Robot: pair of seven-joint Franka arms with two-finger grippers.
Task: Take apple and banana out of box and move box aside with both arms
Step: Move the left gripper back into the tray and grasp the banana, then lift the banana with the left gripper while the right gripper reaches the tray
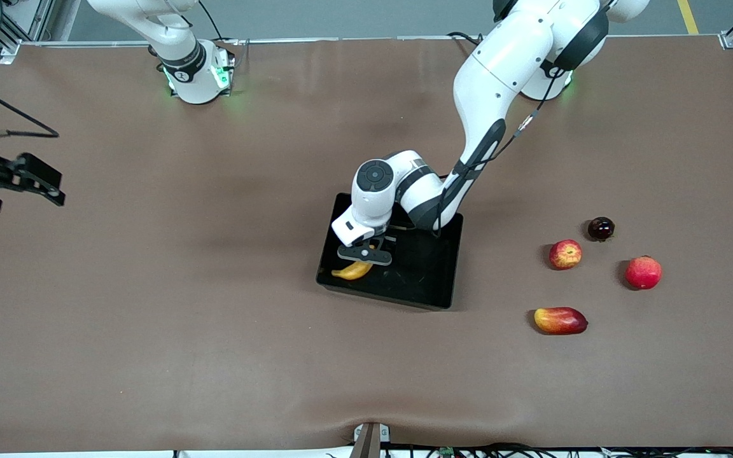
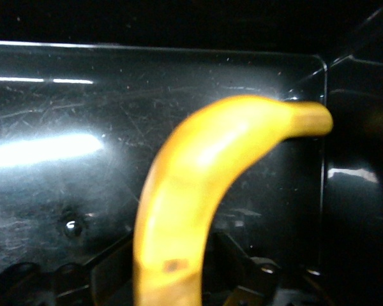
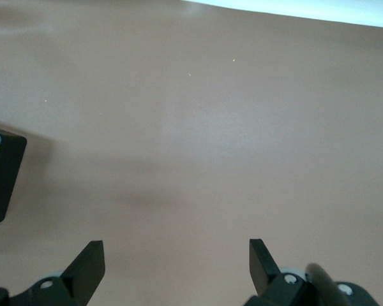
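High front view spans the table (image 1: pixel 150 318); the left wrist view looks down close into the box (image 1: pixel 427 280), the right one from high up, catching just the box's edge.

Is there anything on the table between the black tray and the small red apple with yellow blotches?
No. In the front view, only bare brown table lies between the black tray and the apple; the other fruits lie away from that stretch.

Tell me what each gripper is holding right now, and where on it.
The left gripper is over the banana in the black tray, around its middle; whether it grips cannot be told. The right gripper is open and holds nothing.
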